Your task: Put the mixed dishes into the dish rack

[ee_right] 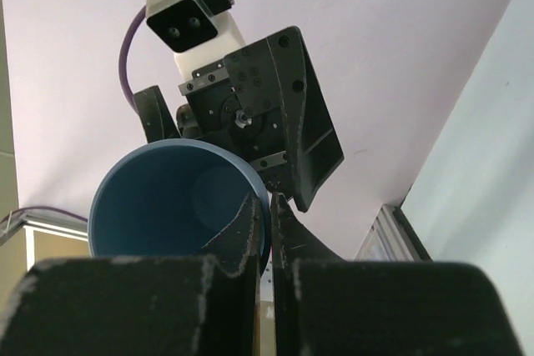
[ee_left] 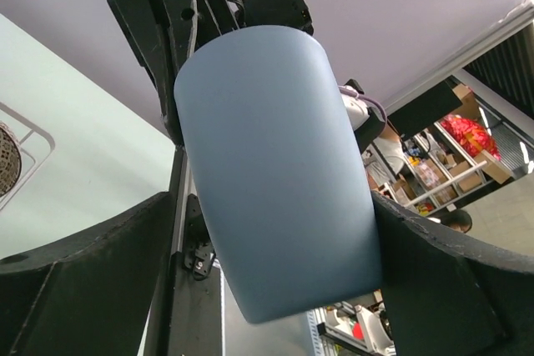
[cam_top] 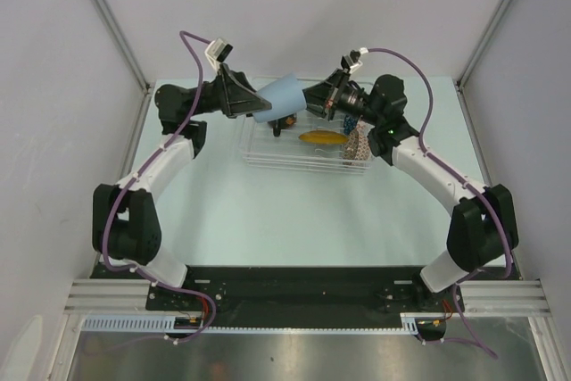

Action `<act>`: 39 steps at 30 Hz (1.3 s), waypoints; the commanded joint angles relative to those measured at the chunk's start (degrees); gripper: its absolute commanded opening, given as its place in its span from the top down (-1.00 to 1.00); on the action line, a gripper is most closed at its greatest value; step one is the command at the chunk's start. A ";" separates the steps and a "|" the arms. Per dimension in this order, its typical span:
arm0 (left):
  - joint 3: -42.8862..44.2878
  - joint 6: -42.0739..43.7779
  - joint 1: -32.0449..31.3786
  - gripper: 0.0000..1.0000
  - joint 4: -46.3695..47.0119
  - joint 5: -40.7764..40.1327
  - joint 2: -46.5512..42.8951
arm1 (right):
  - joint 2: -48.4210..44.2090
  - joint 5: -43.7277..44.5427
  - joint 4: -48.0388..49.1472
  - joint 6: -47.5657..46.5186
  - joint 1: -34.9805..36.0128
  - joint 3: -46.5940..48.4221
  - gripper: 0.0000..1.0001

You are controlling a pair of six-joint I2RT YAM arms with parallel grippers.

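Surroundings: The dish rack (cam_top: 268, 156) sat toward the far side of the pale table (cam_top: 268, 220), and both arms arched in over it.
In the rack: A round yellow plate (cam_top: 321, 138) lay near the middle and a patterned bowl (cam_top: 357, 145) stood at the right end. A small dark and reddish item (cam_top: 282, 124) under the cup was too hidden to name.
In the way: The right arm's wrist covered the rack's far right corner. The cup and both grippers hid its far left part.
Cup: The light blue cup (cam_top: 278, 98) hung on its side above the rack's far left part, mouth toward the right arm and base toward the left.
Right gripper (ee_right: 269, 218): Its fingers were pressed almost together, pinching the cup's rim.
Left gripper (cam_top: 250, 101): Its fingers (ee_left: 434, 273) flanked the cup's base end. One touched the wall and a dark sliver showed beside the other, but it was not clamped.
Left wrist view only: The cup's outer wall filled the middle of the frame, with shelves (ee_left: 425, 177) of goods beyond the cell.
Right wrist view only: The cup's darker blue inside showed, with the white wrist camera (ee_right: 188, 22) of the left arm above it.
Top view and, in part, left wrist view: The rack and its contents.
Writing: The packages on the shelves were too small to read.
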 commanded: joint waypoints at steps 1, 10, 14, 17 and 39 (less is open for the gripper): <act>2.46 4.21 -0.91 -0.99 -2.51 -0.82 -1.29 | 1.01 -0.07 6.46 1.70 0.78 0.90 1.00; 2.46 12.02 -0.91 -0.25 -12.00 -1.43 -3.13 | 1.98 0.46 7.79 1.35 1.75 0.90 1.00; 4.82 25.07 -1.00 0.48 -27.76 -2.13 -4.98 | 2.15 0.63 7.70 0.83 1.66 0.90 1.00; 7.81 33.80 -1.00 0.99 -39.22 -3.54 -6.12 | 2.33 0.63 7.00 0.21 1.31 0.90 0.86; 36.02 98.94 -1.17 0.99 -111.38 -48.26 6.70 | -17.09 5.02 -44.06 -34.50 -16.00 0.90 -1.00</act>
